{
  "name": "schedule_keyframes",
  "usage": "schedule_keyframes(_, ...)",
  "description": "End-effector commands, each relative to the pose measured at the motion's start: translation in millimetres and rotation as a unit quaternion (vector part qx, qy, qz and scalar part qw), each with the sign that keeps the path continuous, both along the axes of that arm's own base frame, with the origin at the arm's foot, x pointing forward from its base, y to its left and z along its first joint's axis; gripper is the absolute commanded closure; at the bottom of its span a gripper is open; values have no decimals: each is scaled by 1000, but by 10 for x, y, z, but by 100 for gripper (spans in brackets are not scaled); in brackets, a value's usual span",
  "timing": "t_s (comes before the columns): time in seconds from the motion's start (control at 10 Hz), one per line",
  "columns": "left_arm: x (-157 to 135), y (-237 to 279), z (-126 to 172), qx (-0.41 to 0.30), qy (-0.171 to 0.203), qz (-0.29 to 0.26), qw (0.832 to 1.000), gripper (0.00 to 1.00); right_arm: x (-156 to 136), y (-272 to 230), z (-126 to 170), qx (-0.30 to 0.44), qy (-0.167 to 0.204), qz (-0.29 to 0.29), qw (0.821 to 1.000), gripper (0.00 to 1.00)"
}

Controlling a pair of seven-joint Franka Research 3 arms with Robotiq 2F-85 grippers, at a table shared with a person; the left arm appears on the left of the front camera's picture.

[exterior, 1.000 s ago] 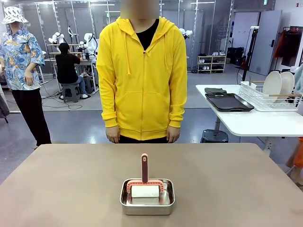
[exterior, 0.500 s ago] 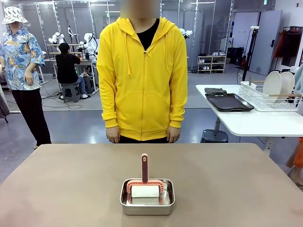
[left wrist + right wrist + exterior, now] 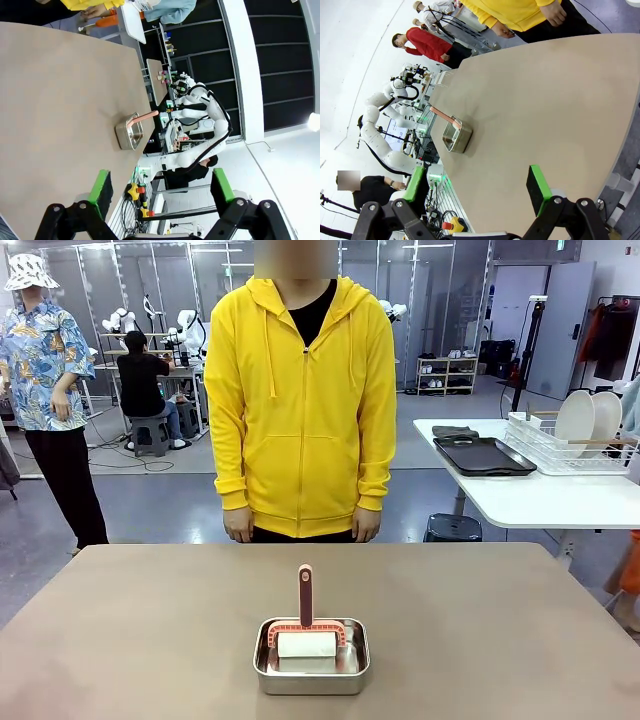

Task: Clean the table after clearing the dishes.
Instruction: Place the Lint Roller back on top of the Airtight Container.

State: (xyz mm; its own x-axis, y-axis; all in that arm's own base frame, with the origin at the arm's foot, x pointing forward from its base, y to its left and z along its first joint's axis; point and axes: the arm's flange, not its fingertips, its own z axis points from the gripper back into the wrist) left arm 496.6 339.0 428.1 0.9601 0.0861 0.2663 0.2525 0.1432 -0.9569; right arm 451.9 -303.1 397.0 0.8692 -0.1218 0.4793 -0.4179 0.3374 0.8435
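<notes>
The brown table point(image 3: 120, 640) stretches wide in the front view. Near its front middle sits a small steel pan point(image 3: 311, 668) holding a lint roller point(image 3: 306, 642) with a pink handle pointing toward the person. Two round white dishes point(image 3: 586, 418) stand upright in a wire rack on the white side table, beside a dark tray point(image 3: 484, 456). My left gripper point(image 3: 161, 192) is open, high off the table point(image 3: 50, 100), with the pan point(image 3: 129, 136) well ahead of it. My right gripper point(image 3: 477, 187) is open too, with the pan point(image 3: 457, 137) ahead on the table point(image 3: 545, 100).
A person in a yellow hoodie point(image 3: 300, 410) stands at the far edge with both hands down at the sides. The white side table point(image 3: 530, 500) is off to the back right. Bare tabletop surrounds the pan on all sides.
</notes>
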Motion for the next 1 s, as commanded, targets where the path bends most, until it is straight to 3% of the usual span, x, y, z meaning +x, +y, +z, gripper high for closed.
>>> schedule_keyframes(0.0, -45, 14, 27, 2, -7, -5, 1000, 0, -41, 48, 19, 3, -5, -2, 1000, 0)
schedule_keyframes(0.9, -45, 14, 27, 2, -7, -5, 1000, 0, -41, 48, 19, 3, -5, -2, 1000, 0)
